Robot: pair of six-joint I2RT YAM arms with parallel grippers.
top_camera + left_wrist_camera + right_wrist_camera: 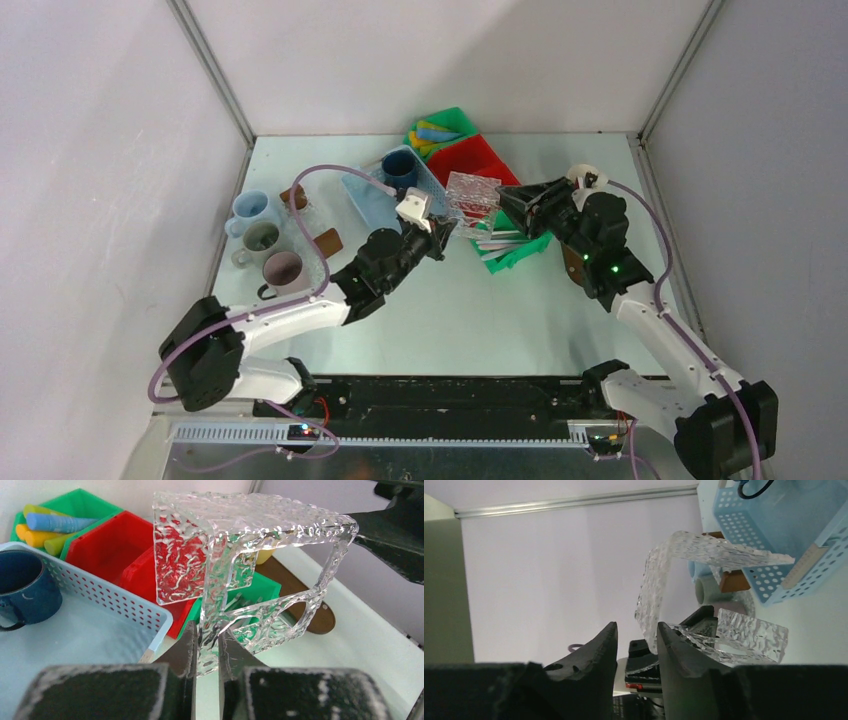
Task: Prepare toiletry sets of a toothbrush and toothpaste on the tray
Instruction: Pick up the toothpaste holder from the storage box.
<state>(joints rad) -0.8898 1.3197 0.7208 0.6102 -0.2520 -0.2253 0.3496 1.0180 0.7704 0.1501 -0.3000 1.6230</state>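
Three mugs (262,238) stood clustered at the table's (450,320) left; the dark blue mug (400,168) sat in the light blue basket (362,197). The left gripper (206,645) was clamped on a clear textured holder's (250,545) lower edge. The right gripper's (636,640) jaws stood apart just beside that holder; the tray (322,622) lay farther right, partly hidden

Covered, cropped, blurred.
Seen as a brown rounded end past the clear holder (240,570) from the left wrist: tray (314,619), much of the rest plain through the holder's open frame; from above, mostly buried under the right arm (600,245) near the right edge of the table (450,300). Cropped by the picture's left border: dark blue mug (25,587). Too thin to count from above: toothbrushes (498,240). Blurred and half masked behind the clear holder from the right wrist: mugs (708,589), colours hard to tell.
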